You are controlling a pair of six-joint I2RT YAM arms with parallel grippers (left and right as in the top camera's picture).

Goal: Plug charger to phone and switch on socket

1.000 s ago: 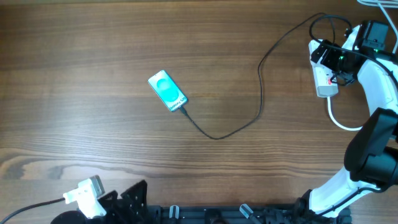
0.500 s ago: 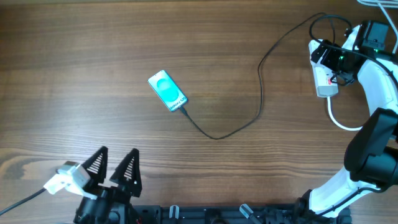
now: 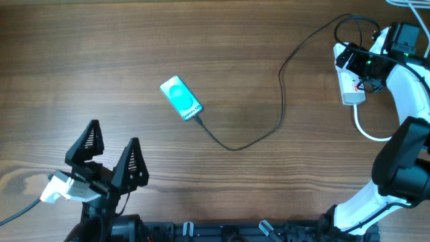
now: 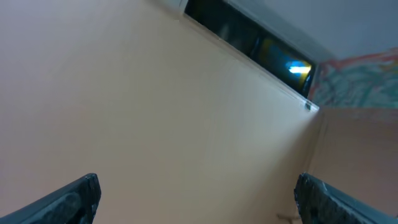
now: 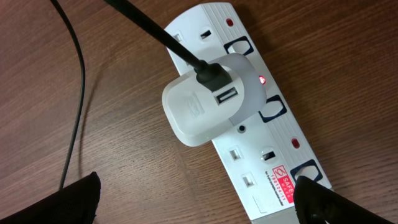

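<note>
- Wood-grain table (image 3: 101, 54), brown, fills the overhead view; we list its contents below.
- Phone (image 3: 181, 98): turquoise face with a darker round patch, lying flat and skewed, left of the table's middle.
- Charger (image 3: 281, 101): thin black cable, running from the phone's lower-right short edge in a loop across the table to the socket. We cannot tell whether its tip is fully seated in the phone.
- Socket (image 5: 273, 134): white power strip at the right edge of the table, with a thick white cord (image 3: 366, 128) curving off toward the near side.
- White adapter (image 5: 208, 99): plugged into the socket with the black cable in its face; a small red light (image 5: 260, 79) glows just beside it.
- Right gripper (image 5: 199, 208): jaws spread wide, hovering over the socket and grasping nothing.
- Left gripper (image 3: 113, 134): jaws spread wide and empty, at the near left edge, well apart from the phone; its camera sees a pale wall (image 4: 155, 112), a dark glossy panel and a colourful patch.
</note>
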